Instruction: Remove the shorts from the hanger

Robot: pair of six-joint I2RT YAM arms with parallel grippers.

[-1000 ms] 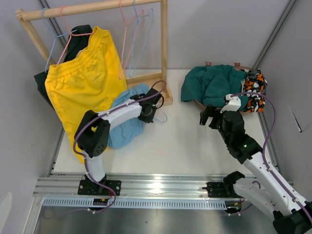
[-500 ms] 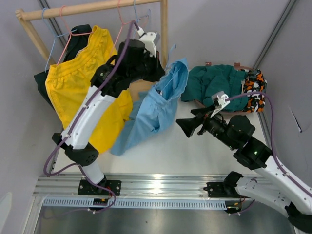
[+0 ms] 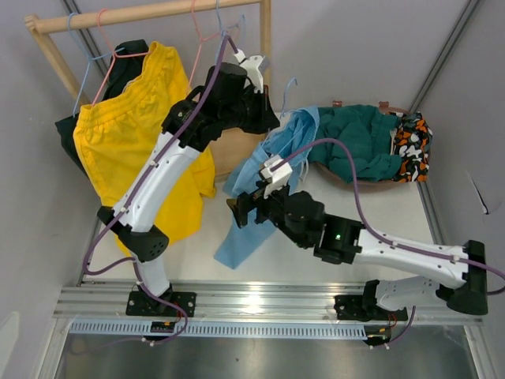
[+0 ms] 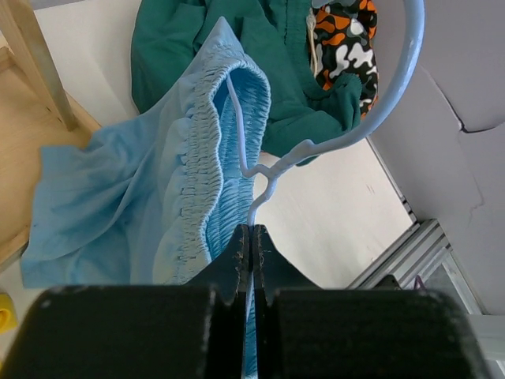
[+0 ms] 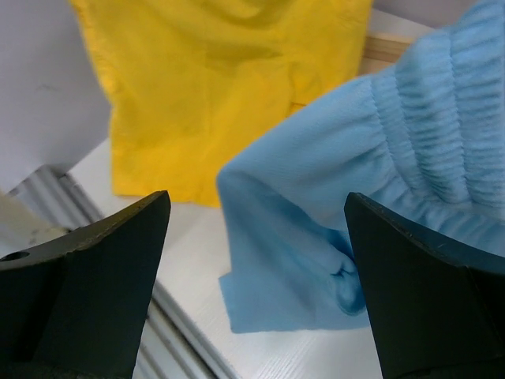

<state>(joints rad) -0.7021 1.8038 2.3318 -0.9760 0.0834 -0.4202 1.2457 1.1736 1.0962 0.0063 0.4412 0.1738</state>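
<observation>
My left gripper [image 3: 264, 118] is raised and shut on one shoulder arm of a light blue hanger [image 4: 394, 95], its jaws pinched on the wire [image 4: 252, 233]. The light blue shorts [image 3: 252, 170] hang from that hanger by the waistband [image 4: 213, 158] and drape down to the table. My right gripper [image 3: 241, 209] is open beside the lower part of the light blue shorts [image 5: 339, 181], with nothing between its fingers [image 5: 102, 260]. Yellow shorts [image 3: 134, 142] and black shorts [image 3: 126, 59] hang on the rack. Teal shorts [image 3: 355, 138] and patterned shorts [image 3: 410, 138] lie piled at the right.
A wooden rack [image 3: 158, 12] stands at the back left with empty pink and blue hangers [image 3: 207, 35] on its bar. A basket rim [image 3: 355, 180] shows under the teal pile. The metal rail [image 3: 252, 304] runs along the near edge.
My right arm swung left to the hanging light blue shorts. My left gripper shifted slightly right with the hanger, and the shorts now hang nearer the teal pile.
</observation>
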